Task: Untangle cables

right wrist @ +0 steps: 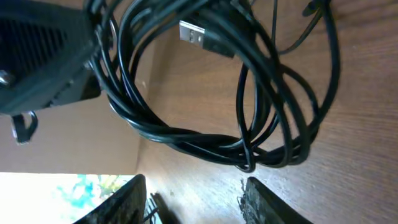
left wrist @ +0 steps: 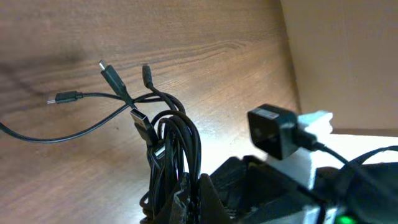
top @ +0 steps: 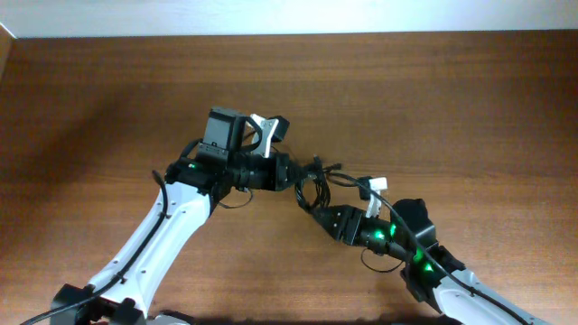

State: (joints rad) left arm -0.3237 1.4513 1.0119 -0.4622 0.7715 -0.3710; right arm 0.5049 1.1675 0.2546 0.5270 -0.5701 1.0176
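Overhead: left gripper (top: 296, 177) is clamped on the cables (top: 316, 185), apparently holding the knot up so the loops hang loose. Right gripper (top: 323, 215) sits just below the cables, facing them.

Left wrist: cables (left wrist: 177, 140) are thin, glossy black, coiled. Small plugs (left wrist: 112, 78) fan out beyond them over the grained wooden bench (left wrist: 217, 37).

Right wrist: right gripper (right wrist: 196, 199) is wide open and empty beneath the lowest loop. A silver USB plug (right wrist: 194, 36) sits above. Probably lining up a pull.

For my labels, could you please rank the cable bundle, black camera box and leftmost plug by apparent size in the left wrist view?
cable bundle
black camera box
leftmost plug
The bundle sits nearest the viewpoint, which inflates it.
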